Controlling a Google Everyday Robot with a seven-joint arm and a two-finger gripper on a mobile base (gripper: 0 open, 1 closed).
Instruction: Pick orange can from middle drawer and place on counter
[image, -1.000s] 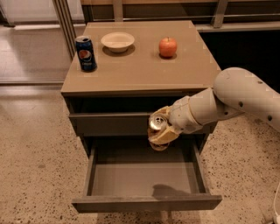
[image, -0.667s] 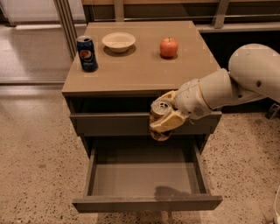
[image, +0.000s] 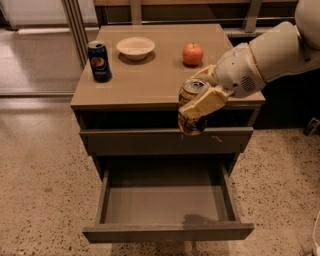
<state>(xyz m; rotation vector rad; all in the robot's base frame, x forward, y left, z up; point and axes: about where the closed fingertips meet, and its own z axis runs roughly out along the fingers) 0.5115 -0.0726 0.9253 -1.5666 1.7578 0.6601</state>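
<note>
My gripper (image: 197, 102) is shut on the orange can (image: 192, 90), a brownish-orange can with a silver top, tilted slightly. It hangs in the air at the counter's front edge, right of centre, above the drawers. The counter (image: 150, 75) is a tan square slab on a dark cabinet. The middle drawer (image: 167, 202) is pulled wide open below; its flat grey floor holds nothing. My white arm reaches in from the upper right.
On the counter stand a blue Pepsi can (image: 99, 61) at the left, a pale bowl (image: 135, 47) at the back and a red apple (image: 193, 54) at the back right. The upper drawer front (image: 165, 141) is nearly shut. Speckled floor surrounds the cabinet.
My gripper has lifted the orange can from in front of the upper drawer to the level of the counter's front edge, moving up and slightly right.
</note>
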